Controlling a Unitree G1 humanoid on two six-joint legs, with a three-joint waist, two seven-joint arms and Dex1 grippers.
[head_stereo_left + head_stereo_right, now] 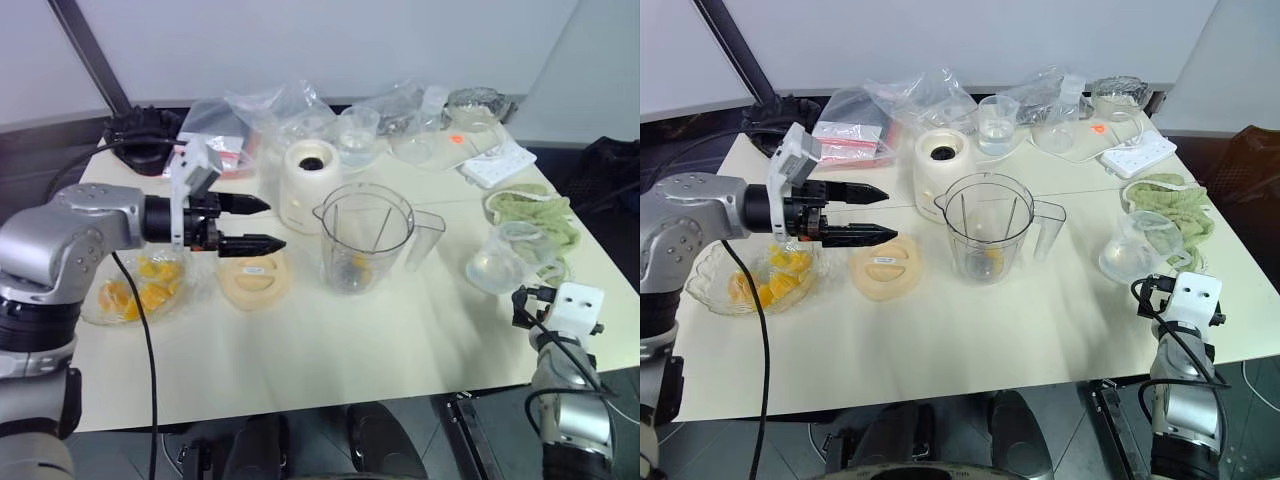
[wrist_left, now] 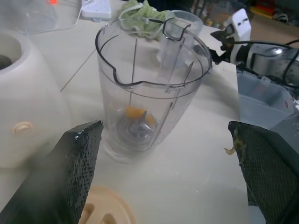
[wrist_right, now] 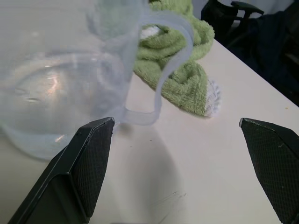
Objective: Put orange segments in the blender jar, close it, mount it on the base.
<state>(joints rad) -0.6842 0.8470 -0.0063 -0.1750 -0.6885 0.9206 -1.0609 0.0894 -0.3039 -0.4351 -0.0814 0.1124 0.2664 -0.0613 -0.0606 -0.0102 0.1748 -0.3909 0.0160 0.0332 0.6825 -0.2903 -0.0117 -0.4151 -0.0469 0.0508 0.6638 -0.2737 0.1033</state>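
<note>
The cream bench [image 1: 330,350] stands before a pale wall. In its middle is the blender jar [image 1: 365,238], upright and without lid, with one of the orange segments [image 2: 135,112] at its bottom. Just behind it on the left stands the base [image 1: 308,185]. More segments lie in a glass bowl [image 1: 100,305] at the left. The left pincer [image 1: 262,224] hovers open above a round lid [image 1: 255,277]. The right pincer [image 3: 177,168] is open, empty, near an upright clear cup [image 1: 505,258].
</note>
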